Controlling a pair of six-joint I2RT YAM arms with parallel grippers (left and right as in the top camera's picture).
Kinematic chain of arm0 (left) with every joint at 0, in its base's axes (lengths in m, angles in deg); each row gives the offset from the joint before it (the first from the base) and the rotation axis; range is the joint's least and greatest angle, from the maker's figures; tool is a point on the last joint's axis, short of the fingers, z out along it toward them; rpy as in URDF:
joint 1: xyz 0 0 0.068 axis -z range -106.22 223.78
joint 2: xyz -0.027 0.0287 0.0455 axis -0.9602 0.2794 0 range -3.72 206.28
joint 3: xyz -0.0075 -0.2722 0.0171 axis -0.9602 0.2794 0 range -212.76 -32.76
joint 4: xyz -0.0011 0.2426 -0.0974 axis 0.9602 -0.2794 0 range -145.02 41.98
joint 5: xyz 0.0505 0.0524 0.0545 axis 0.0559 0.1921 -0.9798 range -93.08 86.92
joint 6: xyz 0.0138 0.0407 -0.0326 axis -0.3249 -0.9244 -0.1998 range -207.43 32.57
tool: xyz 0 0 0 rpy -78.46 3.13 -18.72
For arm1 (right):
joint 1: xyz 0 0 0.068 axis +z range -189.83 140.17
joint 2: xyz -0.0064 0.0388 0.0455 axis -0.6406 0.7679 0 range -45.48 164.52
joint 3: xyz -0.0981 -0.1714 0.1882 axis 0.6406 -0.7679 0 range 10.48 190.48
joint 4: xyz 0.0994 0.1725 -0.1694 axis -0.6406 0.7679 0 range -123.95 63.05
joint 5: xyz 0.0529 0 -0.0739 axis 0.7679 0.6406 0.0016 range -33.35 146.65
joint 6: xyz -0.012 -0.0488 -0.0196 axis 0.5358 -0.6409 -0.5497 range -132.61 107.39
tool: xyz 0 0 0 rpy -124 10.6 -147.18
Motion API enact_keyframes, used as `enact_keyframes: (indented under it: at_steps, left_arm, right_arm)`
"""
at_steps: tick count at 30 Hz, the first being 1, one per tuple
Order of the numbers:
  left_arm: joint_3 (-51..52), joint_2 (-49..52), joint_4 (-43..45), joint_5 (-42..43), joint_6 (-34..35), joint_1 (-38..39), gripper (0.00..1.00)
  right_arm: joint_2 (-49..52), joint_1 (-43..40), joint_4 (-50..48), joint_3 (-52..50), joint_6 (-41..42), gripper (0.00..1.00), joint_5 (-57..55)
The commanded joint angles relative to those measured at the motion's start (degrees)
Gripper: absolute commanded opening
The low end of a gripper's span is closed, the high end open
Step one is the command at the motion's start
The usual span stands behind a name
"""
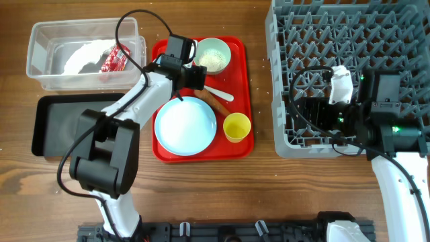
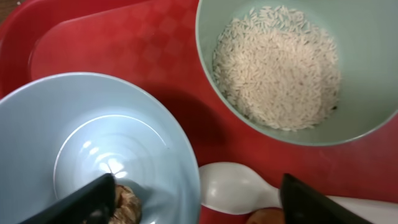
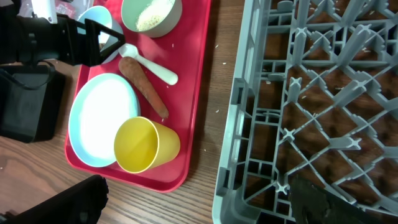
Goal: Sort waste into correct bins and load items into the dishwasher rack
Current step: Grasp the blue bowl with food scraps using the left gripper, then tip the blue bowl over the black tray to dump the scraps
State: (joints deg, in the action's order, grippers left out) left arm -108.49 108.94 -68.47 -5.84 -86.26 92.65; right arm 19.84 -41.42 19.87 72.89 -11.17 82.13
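Observation:
My left gripper (image 2: 198, 190) is open low over the red tray, straddling the rim of a small pale blue bowl (image 2: 93, 137). Its left finger (image 2: 81, 202) is inside that bowl beside a brown food scrap (image 2: 126, 206). The white spoon (image 2: 236, 186) and the tip of the orange-brown stick (image 2: 266, 218) lie between the jaws. A greenish bowl (image 1: 213, 55) holds rice grains (image 2: 280, 68). The light blue plate (image 1: 185, 126) and yellow cup (image 1: 236, 127) sit on the tray. My right gripper (image 3: 196, 193) is open and empty at the corner of the grey dishwasher rack (image 1: 349, 40).
The red tray (image 1: 243, 81) sits mid-table. At the far left, a clear tub (image 1: 40, 67) holds a crumpled napkin (image 1: 84, 57) and a red wrapper (image 1: 114, 60). A black tray (image 1: 57, 124) lies just in front of it. Bare wood separates the red tray from the rack.

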Motion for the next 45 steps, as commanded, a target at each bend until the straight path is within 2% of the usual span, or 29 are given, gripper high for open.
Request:
enact_keyframes:
  at_steps: [1, 6, 10, 13, 18, 21, 26, 34, 39, 45]
  left_arm:
    - [0.1, 1.1, 1.5, -1.4, 1.1, -0.3, 0.69]
    - [0.2, 3.4, 2.1, -1.4, 2.3, -0.3, 0.53]
    - [0.2, 4.9, 2.1, -1.4, 2.3, -0.4, 0.49]
    - [0.1, 4.9, 2.6, -1.4, 2.3, -0.3, 0.43]
    - [0.1, 4.9, 3.1, -1.4, 4.3, -0.3, 0.17]
    - [0.1, 4.9, 3.1, -1.4, 4.3, -0.3, 0.05]
    - [0.1, 4.1, 2.7, -1.7, 7.3, -0.3, 0.04]
    - [0.0, -4.2, -1.6, -2.5, 13.1, -0.4, 0.04]
    - [0.0, -11.4, -8.1, -2.2, 18.4, -0.4, 0.04]
    - [0.0, -21.4, -21.9, 1.6, 23.6, -0.4, 0.04]
  right_arm:
    - [0.1, 0.3, 0.0, 0.9, 0.2, 0.96, -0.2]
    - [0.1, 0.3, 0.0, 0.9, 0.2, 0.96, -0.6]
    - [0.1, 0.3, 0.0, 0.9, 0.2, 0.96, -0.6]
    - [0.1, 0.3, 0.0, 0.9, 0.2, 0.96, -0.6]
    - [0.1, 0.3, 0.0, 0.9, 0.2, 0.96, -1.7]
    - [0.1, 0.3, 0.0, 0.9, 0.2, 0.96, -1.7]
    - [0.1, 0.3, 0.0, 0.9, 0.2, 0.96, -1.7]
    - [0.1, 0.3, 0.0, 0.9, 0.2, 0.96, -1.7]
    - [0.1, 0.3, -0.1, 0.9, 0.3, 0.96, -1.7]
    - [0.1, 0.3, -0.2, 0.9, 0.2, 0.96, -1.7]
